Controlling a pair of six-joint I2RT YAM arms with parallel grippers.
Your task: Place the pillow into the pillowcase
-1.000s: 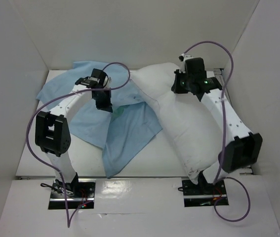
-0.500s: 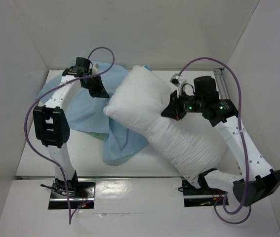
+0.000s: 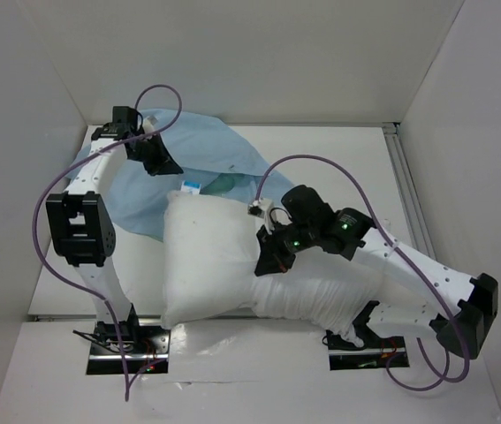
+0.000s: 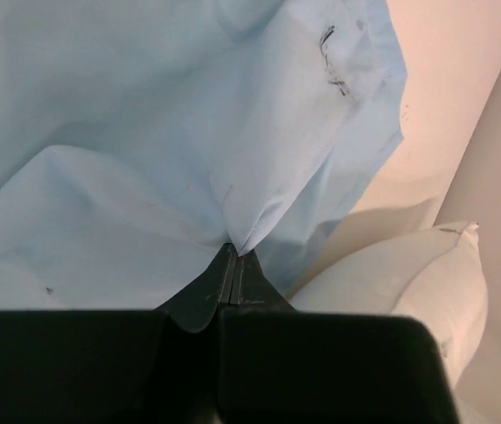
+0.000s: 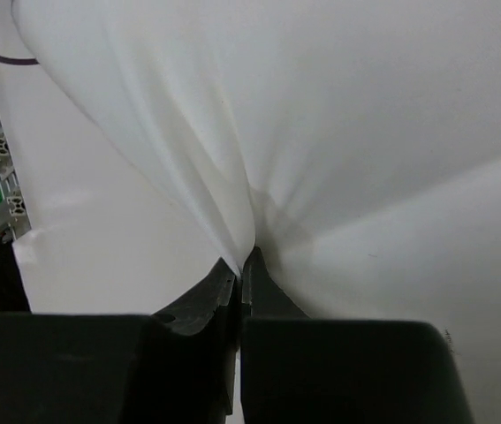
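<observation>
White table (image 3: 338, 168) bears two things — pillowcase (image 3: 199, 148) behind, pillow (image 3: 206, 256) nearer.

white walls (image 3: 259, 53), white table (image 3: 338, 168)

Nothing legible shows. A small blue-and-white tag (image 3: 193, 186) at the far corner of the pillow (image 3: 210, 261) may carry print, but it is too small to read. Dark squiggles (image 4: 331, 57) on the pillowcase (image 4: 100, 132) spell nothing.

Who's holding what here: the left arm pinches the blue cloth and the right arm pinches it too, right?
Not quite. The left gripper does pinch the blue pillowcase, but the right gripper is shut on the white pillow, not the cloth. The right wrist view shows it.
</observation>
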